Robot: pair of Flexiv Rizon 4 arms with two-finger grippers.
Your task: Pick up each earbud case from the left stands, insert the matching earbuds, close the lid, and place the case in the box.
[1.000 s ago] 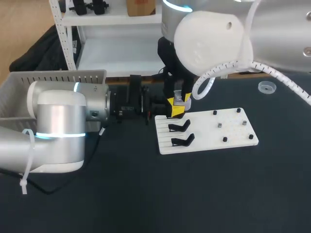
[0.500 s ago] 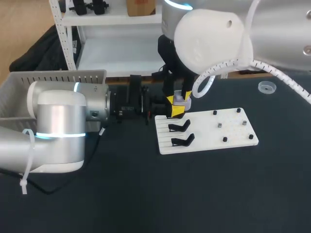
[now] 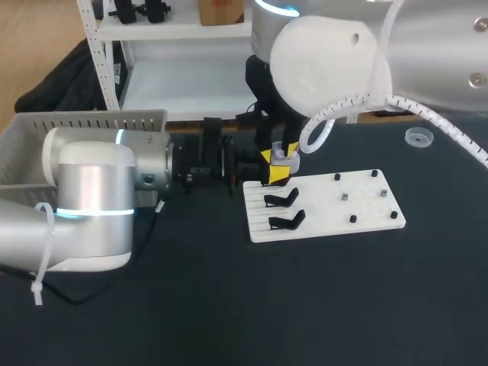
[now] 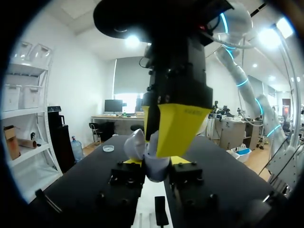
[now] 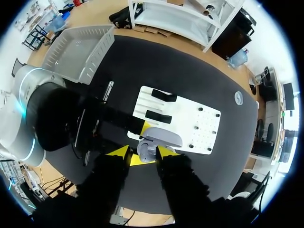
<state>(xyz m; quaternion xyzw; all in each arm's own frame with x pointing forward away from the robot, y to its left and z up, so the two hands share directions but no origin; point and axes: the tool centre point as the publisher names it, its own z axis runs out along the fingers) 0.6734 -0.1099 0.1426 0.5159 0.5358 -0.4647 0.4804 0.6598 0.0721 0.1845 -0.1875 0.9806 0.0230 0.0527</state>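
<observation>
Head view: left gripper (image 3: 259, 169) reaches in level at centre frame. It meets the right gripper (image 3: 279, 166), which hangs over the white board (image 3: 366, 217)'s left end. The earbud case (image 3: 284, 155) sits between them, and 2 black stands (image 3: 280, 199) are bare.

Left wrist view: own pincer is clamped on the case, lid raised.

Right wrist view: the case lies just under the pincer; its grip cannot be told.

Likely the insert or lid-closing step. Next: seat it squarely, then carry it to the box (image 3: 84, 120), upper left.
</observation>
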